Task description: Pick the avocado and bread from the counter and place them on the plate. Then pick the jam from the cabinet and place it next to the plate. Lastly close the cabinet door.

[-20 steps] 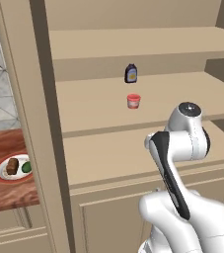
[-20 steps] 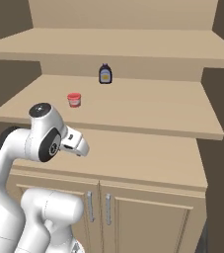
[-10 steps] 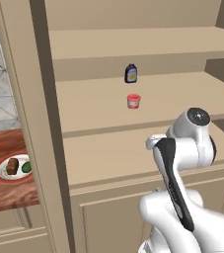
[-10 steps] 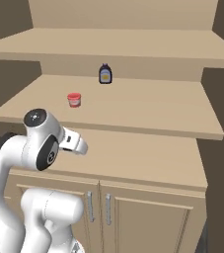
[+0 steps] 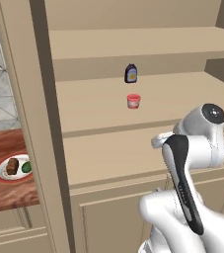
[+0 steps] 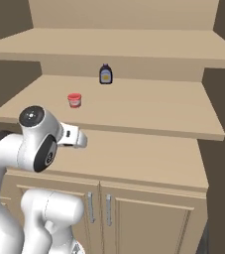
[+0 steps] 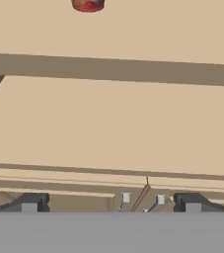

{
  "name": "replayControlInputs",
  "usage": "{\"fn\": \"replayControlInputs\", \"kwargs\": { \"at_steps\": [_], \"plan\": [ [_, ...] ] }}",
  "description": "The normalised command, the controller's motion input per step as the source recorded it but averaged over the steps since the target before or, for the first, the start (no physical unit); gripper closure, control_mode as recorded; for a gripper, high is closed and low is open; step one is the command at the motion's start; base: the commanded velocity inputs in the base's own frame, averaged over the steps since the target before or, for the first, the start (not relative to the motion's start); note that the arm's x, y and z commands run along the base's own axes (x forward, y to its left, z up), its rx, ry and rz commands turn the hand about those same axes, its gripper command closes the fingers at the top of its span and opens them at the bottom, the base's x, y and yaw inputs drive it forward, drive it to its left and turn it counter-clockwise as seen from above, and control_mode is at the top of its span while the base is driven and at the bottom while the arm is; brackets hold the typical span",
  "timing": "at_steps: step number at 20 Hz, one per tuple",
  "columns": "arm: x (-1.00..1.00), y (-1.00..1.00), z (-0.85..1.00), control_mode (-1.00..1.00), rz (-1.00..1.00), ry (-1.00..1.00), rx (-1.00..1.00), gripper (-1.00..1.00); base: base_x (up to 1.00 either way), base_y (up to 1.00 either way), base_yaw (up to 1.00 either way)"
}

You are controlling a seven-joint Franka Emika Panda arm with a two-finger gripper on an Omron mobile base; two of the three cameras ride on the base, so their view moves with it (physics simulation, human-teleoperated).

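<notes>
The fingers point(image 7: 111, 203) stand spread wide with nothing between them, the two dark tips apart at the bottom of the hand view. They point at the front edge of the lower shelf point(image 7: 108, 128) of the cabinet point(image 5: 44, 148), above the two handles of the short lower doors point(image 6: 134, 218). The jam point(image 5: 133, 101) stands upright on the middle shelf, near its front edge, well apart from the fingers; in the hand view its base shows at the top edge. A dark bottle point(image 5: 130, 73) with a pale label stands behind the jam, near the back wall of the same shelf. To the left of the cabinet, the plate point(image 5: 1, 173) lies on the bench point(image 5: 10, 195) and carries the bread point(image 5: 12, 166) and the avocado point(image 5: 26, 167) just beside each other.
</notes>
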Motion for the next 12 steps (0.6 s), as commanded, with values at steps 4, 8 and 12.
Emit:
{"fn": "replayControlInputs", "kwargs": {
  "at_steps": [4, 8, 12],
  "plan": [
    [-0.07, 0.08, 0.14, -1.00, 0.09, 0.00, -0.15, -1.00, 0.00, 0.00, 0.00],
    [-0.07, 0.11, 0.07, -1.00, 0.01, 0.00, -0.13, -1.00, 0.00, 0.00, 0.00],
    [0.00, 0.11, 0.06, -1.00, 0.00, -0.02, -0.06, -1.00, 0.00, 0.00, 0.00]
  ]
}}
